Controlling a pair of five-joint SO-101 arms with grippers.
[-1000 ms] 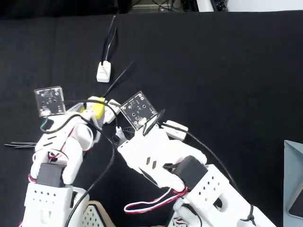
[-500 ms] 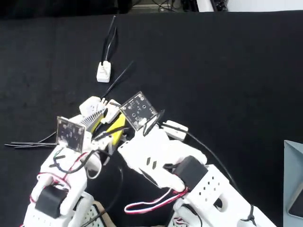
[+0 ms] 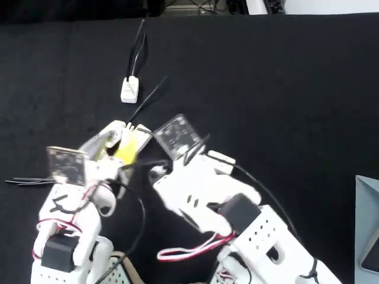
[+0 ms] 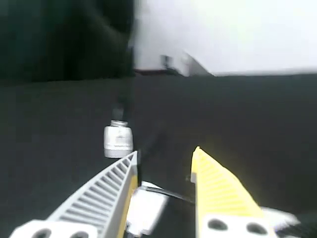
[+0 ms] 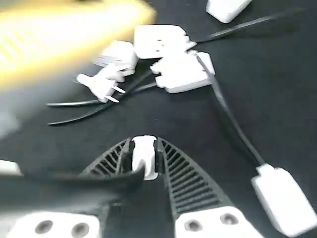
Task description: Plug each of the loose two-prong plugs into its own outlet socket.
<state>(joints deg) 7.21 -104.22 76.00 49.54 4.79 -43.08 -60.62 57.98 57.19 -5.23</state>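
My left gripper (image 4: 165,153) is open, its white ribbed finger and yellow finger (image 4: 218,191) standing on either side of a white plug piece (image 4: 146,210) on the black table. In the high view this gripper (image 3: 121,141) hovers over a cluster of white plugs and sockets. My right gripper (image 5: 144,145) is shut on a small white plug (image 5: 144,154), just beside the left one (image 3: 155,173). A loose two-prong plug (image 5: 106,82) and white socket blocks (image 5: 159,40) lie ahead of it. A separate white socket (image 3: 129,90) (image 4: 118,139) lies farther back.
Black cables (image 3: 139,44) trail from the far socket toward the table's rear edge. Another white block (image 3: 220,158) (image 5: 285,198) on a black cord lies beside the right arm. A grey bin corner (image 3: 367,225) sits at the right edge. Thin black wires (image 3: 23,180) lie at the left.
The left arm's wrist has rolled and swung, and its fingers now stand spread over the plug cluster. The right arm has shifted slightly, still holding its plug.
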